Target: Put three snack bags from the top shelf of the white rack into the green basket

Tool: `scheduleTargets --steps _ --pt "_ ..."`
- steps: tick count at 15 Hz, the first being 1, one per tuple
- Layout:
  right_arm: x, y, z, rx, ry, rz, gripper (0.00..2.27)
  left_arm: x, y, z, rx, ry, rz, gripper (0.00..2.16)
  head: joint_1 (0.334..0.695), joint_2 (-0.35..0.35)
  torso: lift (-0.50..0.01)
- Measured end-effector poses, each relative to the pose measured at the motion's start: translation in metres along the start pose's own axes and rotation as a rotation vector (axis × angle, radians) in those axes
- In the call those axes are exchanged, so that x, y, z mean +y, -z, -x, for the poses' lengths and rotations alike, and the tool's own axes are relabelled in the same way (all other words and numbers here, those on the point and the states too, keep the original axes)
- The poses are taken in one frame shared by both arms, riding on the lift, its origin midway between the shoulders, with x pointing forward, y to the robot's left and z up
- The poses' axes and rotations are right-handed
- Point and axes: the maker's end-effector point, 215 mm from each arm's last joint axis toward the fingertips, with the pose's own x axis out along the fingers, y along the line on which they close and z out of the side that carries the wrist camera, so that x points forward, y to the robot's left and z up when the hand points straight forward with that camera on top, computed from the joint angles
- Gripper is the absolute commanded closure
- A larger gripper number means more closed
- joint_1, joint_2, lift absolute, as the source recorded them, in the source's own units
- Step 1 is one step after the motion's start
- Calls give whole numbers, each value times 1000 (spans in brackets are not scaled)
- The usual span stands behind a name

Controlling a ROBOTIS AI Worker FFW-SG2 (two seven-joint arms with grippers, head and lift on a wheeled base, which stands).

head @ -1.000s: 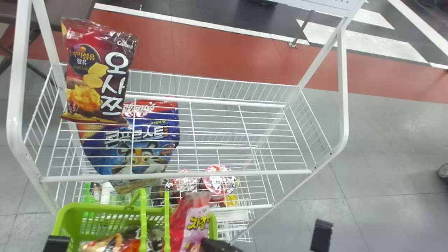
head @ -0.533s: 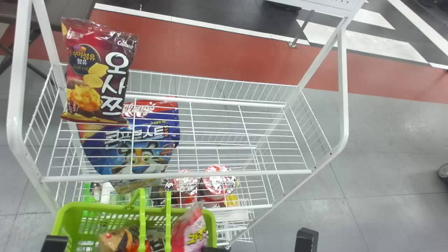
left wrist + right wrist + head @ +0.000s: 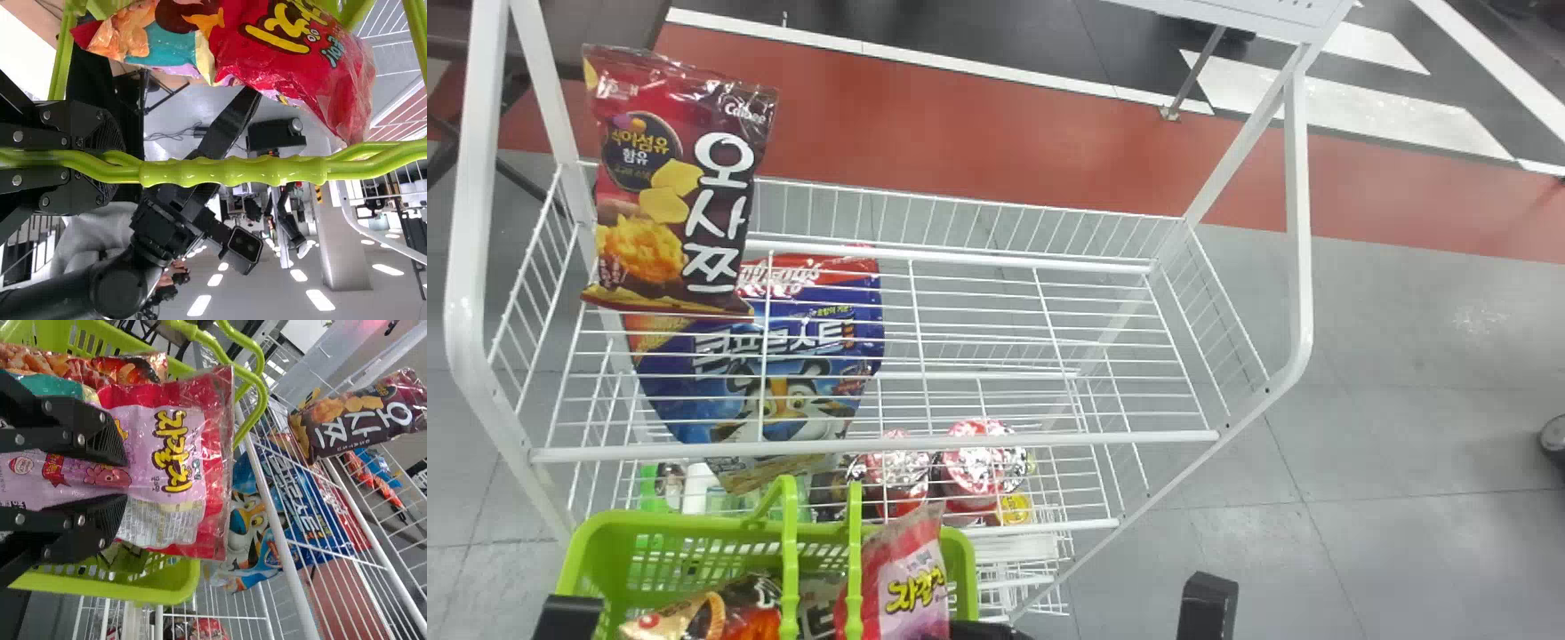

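Head view puts the red-and-pink snack bag (image 3: pixel 911 591) in the green basket (image 3: pixel 591 551), toward the right end, standing partly above the rim and tipped a bit. The right gripper (image 3: pixel 991 630) is just peeking in at the bottom edge, right beside that bag. In the right wrist view it's up against the bag's printed front, and it's opening to let go of it.

The left gripper (image 3: pixel 120 161) is easier to call: its wrist view has it clamped around the basket's green handle (image 3: pixel 233 171), both bars together.

Another bag, the orange-and-black one (image 3: pixel 720 613), lies in the basket to the left of the pink one. The dark red snack bag (image 3: pixel 676 196) is on the rack's top shelf, way over at the left end, leaning. The basket sits in front of the white rack (image 3: pixel 871 447). Below the top shelf, seen through the wires, there's a blue cereal bag (image 3: pixel 791 409), plus some foil-topped cups (image 3: pixel 974 467) to its right.
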Motion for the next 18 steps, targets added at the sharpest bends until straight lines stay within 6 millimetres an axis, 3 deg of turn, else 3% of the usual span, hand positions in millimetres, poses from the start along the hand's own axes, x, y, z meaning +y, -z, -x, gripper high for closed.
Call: scheduleTargets --steps 2,5,10,11,13,15,17,18 --pt "1 -16 5 -33 4 35 60 0 0 1 -2 -1 1 2152 695 -350 0" --pt "1 -57 15 -147 18 139 56 0 0 0 -2 0 0 2152 695 -350 0" --pt "15 -80 18 -208 -9 184 63 -1 0 0 -1 -2 -2 2152 695 -350 0" --pt "17 -98 23 -259 6 224 63 -1 0 0 -2 -3 -2 2152 695 -350 0" --pt "21 -159 44 -456 112 386 60 -2 2 -2 4 0 -3 2152 695 -350 0" --pt "40 -203 61 -621 215 519 56 -3 6 -4 10 5 5 2152 695 -350 0" --pt "51 -217 63 -679 267 536 60 -2 12 -4 12 10 20 2152 695 -350 0" --pt "47 -217 58 -672 306 511 60 -1 16 -3 11 12 30 2152 695 -350 0"
